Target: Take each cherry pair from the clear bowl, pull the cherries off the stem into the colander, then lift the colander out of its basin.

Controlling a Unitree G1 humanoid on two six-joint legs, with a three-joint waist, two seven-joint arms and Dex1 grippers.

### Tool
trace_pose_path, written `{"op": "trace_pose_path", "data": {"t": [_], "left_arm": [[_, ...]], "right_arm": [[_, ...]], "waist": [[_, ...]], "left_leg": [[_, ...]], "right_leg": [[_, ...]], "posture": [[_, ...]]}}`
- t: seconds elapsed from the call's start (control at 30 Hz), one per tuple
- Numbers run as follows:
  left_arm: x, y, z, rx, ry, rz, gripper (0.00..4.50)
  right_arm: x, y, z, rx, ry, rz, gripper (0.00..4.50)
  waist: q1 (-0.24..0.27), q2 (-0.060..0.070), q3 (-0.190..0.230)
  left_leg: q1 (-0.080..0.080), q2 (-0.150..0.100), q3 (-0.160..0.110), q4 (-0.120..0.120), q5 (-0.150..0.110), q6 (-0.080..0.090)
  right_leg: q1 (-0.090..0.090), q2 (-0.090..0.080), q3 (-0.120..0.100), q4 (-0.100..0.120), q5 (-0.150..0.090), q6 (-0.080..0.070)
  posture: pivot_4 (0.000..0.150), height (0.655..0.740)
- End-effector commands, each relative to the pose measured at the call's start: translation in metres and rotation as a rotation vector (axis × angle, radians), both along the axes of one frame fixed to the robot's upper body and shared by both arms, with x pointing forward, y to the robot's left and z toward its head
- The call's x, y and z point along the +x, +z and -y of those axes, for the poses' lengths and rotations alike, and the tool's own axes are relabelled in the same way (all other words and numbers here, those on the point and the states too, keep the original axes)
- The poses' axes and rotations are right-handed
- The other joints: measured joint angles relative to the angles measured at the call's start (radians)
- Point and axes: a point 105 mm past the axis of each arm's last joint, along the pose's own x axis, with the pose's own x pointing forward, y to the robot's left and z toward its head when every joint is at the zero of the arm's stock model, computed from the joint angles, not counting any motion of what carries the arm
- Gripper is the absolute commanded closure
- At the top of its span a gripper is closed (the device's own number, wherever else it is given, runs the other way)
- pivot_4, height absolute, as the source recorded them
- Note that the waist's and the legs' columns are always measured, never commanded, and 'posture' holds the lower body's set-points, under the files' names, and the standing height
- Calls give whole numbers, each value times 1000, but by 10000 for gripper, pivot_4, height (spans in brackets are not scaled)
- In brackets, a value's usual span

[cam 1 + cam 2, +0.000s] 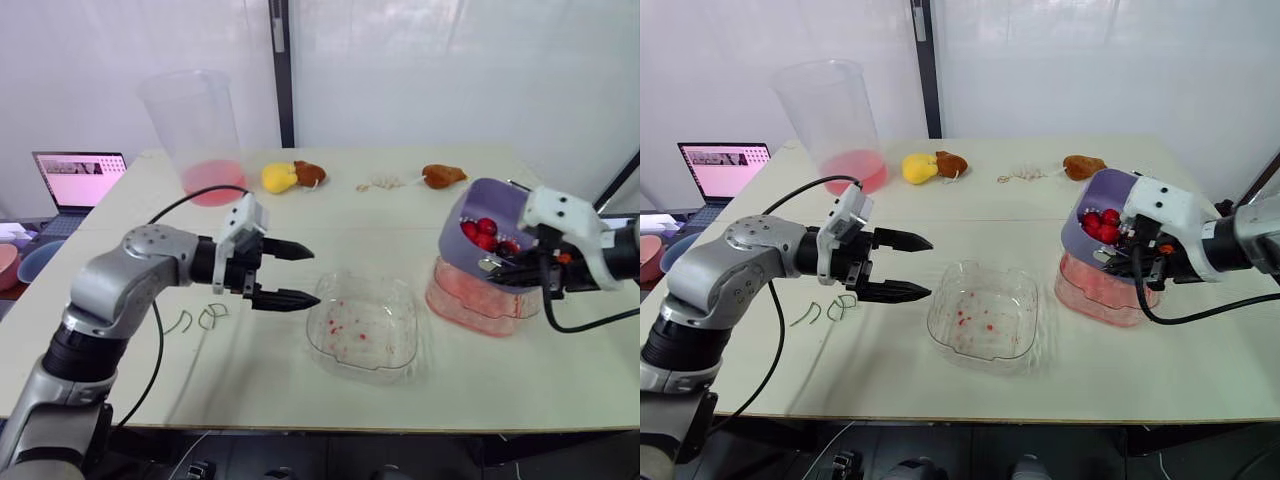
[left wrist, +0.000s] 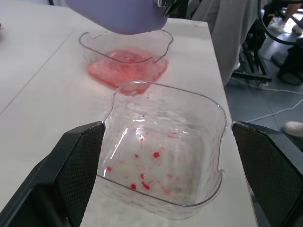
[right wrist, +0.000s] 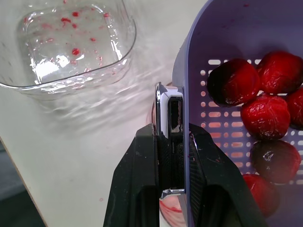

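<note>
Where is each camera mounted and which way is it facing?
Left and right eye views: on the head, looking forward and down over the table; both arms show, left claw open, right claw gripping the lifted colander.
Left wrist view: along its own open fingers toward the clear bowl, basin beyond.
Right wrist view: along its shut fingers clamped on the colander rim, cherries inside.
Shared: every view shows the clear bowl.
</note>
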Motion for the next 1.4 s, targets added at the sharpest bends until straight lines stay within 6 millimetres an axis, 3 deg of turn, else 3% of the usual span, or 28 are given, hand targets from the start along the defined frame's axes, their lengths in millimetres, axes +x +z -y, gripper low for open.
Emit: {"op": "trace_pose_path", "data": {"t": [0.03, 0.47, 0.57, 0.67, 0.73, 1.13, 1.3, 1.4], "left_arm": [[0, 11, -1, 4, -9, 58, 0], [-1, 11, -3, 14, -12, 55, 0], [-1, 11, -3, 12, -9, 53, 0], [0, 10, -5, 17, -2, 53, 0], [0, 10, -5, 13, 1, 48, 0], [0, 7, -12, 15, 25, 35, 0], [3, 16, -23, -136, 91, -28, 0], [3, 21, -35, -216, 146, -9, 0]], "right_arm": [[-2, 16, -1, 52, 10, 69, 42750], [-5, 21, 2, 159, 2, 82, 42750], [-6, 15, 7, 115, -7, 65, 42750], [-4, 28, 2, 165, -10, 104, 42750], [-6, 19, 3, 131, 0, 70, 42750], [-2, 9, 0, 128, -4, 39, 42750], [0, 6, -4, 72, 35, 17, 42750], [11, 13, -10, 30, 82, 35, 42750]], "waist": [[0, 0, 0], [0, 0, 0], [0, 0, 0], [0, 1, 0], [-1, 1, 1], [-1, 1, 1], [-2, 1, 1], [-10, 2, 1]], "left_leg": [[0, 0, 0, 0, 0, 0], [0, 0, 0, 0, 0, 0], [0, 0, 0, 0, 0, 0], [0, 0, 0, 0, 0, 0], [0, 0, 0, 0, 0, 0], [0, 0, 0, 0, 0, 0], [0, 1, 0, 0, 0, 0], [0, 1, 0, 0, 0, 0]], "right_leg": [[0, 0, 0, 0, 0, 0], [0, 0, 0, 0, 0, 0], [0, 0, 0, 0, 0, 0], [0, 0, 0, 0, 0, 0], [0, 0, 0, 0, 0, 0], [0, 0, 0, 0, 0, 0], [0, 0, 0, 0, 0, 0], [-1, 0, 0, 0, 0, 0]], "posture": [[1500, 7400], [1500, 7400], [1500, 7400], [1500, 7400], [1500, 7400], [1500, 7400], [1500, 7400], [1500, 7400]]}}
